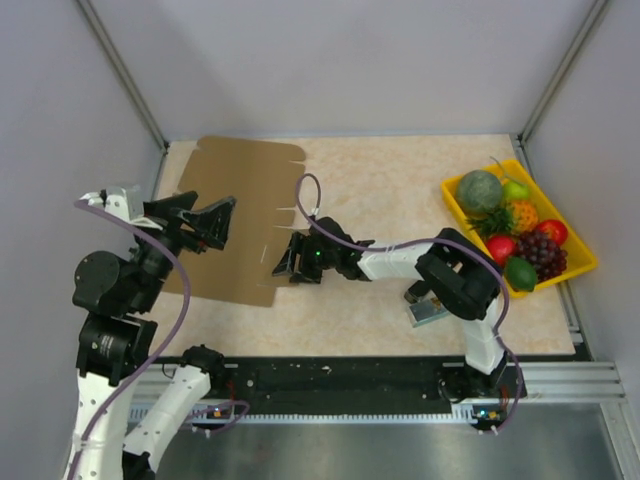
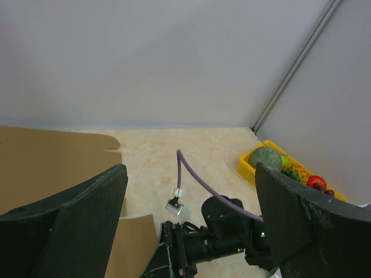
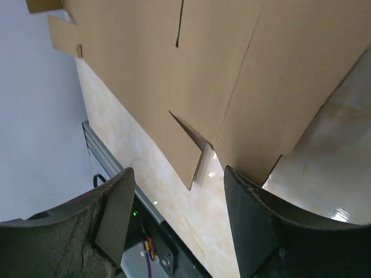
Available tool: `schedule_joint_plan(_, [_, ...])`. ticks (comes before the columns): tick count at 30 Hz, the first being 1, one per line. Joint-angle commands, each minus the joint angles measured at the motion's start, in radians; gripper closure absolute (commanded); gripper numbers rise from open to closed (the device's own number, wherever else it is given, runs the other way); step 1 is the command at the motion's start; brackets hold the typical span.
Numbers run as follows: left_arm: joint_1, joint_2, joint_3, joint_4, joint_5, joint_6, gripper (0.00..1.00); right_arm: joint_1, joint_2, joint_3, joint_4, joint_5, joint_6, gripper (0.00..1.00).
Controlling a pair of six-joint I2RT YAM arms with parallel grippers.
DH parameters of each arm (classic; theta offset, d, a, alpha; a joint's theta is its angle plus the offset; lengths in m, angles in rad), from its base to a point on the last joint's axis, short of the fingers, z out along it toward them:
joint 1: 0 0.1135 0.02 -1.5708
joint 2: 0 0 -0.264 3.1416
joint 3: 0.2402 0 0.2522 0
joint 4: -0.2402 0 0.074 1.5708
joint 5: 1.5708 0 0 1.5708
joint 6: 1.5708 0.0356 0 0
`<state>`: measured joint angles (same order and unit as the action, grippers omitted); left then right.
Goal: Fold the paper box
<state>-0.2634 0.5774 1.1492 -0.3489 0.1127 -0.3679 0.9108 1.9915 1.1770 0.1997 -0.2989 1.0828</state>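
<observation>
The paper box (image 1: 240, 205) is a flat brown cardboard sheet with flaps and slits, lying on the left half of the table. It also shows in the left wrist view (image 2: 46, 168) and fills the top of the right wrist view (image 3: 232, 69). My left gripper (image 1: 212, 224) is open and empty, raised over the sheet's left part. My right gripper (image 1: 283, 262) is open and empty, low at the sheet's right edge, its fingers (image 3: 255, 226) pointing at the flaps there.
A yellow tray (image 1: 573, 275) of plastic fruit stands at the right edge of the table and shows in the left wrist view (image 2: 248, 165). A small grey block (image 1: 428, 312) lies under the right arm. Grey walls close the back and sides.
</observation>
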Motion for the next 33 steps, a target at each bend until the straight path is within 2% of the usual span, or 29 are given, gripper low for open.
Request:
schedule_joint_plan(1, [-0.002, -0.007, -0.032, -0.007, 0.028, -0.005, 0.05, 0.025, -0.057, -0.057, 0.077, 0.147, 0.097, 0.37])
schedule_joint_plan(9, [-0.013, 0.004, -0.063, 0.014, 0.030, -0.003, 0.07, 0.025, -0.140, -0.194, -0.011, 0.238, 0.003, 0.33])
schedule_joint_plan(12, [-0.013, 0.010, -0.080, 0.024, 0.041, -0.017, 0.07, 0.027, -0.145, -0.163, -0.019, 0.213, -0.038, 0.32])
schedule_joint_plan(14, [-0.013, 0.021, -0.086, 0.025, 0.053, -0.025, 0.07, 0.020, -0.120, -0.105, -0.119, 0.210, -0.072, 0.31])
schedule_joint_plan(17, [-0.013, 0.039, -0.086, 0.018, 0.079, -0.039, 0.09, -0.013, -0.096, -0.123, -0.002, 0.138, -0.025, 0.32])
schedule_joint_plan(19, [-0.013, 0.050, -0.088, -0.001, 0.093, -0.043, 0.10, -0.050, -0.063, -0.123, 0.042, 0.075, 0.008, 0.41])
schedule_joint_plan(21, [-0.013, 0.056, -0.094, -0.013, 0.100, -0.049, 0.10, -0.064, -0.025, -0.119, 0.102, 0.050, 0.028, 0.58])
schedule_joint_plan(23, [-0.013, 0.067, -0.098, -0.030, 0.119, -0.051, 0.10, -0.067, -0.007, -0.103, 0.110, 0.041, 0.020, 0.64])
schedule_joint_plan(24, [-0.013, 0.071, -0.100, -0.036, 0.123, -0.051, 0.10, -0.067, -0.003, -0.080, 0.100, 0.040, 0.006, 0.75])
schedule_joint_plan(26, [-0.013, 0.096, -0.101, -0.054, 0.149, -0.049, 0.10, -0.070, -0.005, -0.060, 0.078, 0.033, -0.036, 0.86])
schedule_joint_plan(27, [-0.013, 0.107, -0.097, -0.062, 0.159, -0.043, 0.10, -0.075, -0.029, -0.059, 0.067, 0.035, -0.052, 0.96])
schedule_joint_plan(28, [-0.013, 0.133, -0.094, -0.073, 0.168, -0.043, 0.10, -0.081, -0.045, -0.068, 0.069, 0.030, -0.066, 1.00])
schedule_joint_plan(32, [-0.013, 0.191, -0.114, -0.102, 0.276, -0.058, 0.17, -0.179, -0.163, -0.151, 0.116, -0.037, -0.084, 1.00])
schedule_joint_plan(33, [-0.013, 0.196, -0.153, -0.078, 0.301, -0.084, 0.24, -0.196, -0.183, -0.177, 0.125, -0.058, -0.084, 1.00])
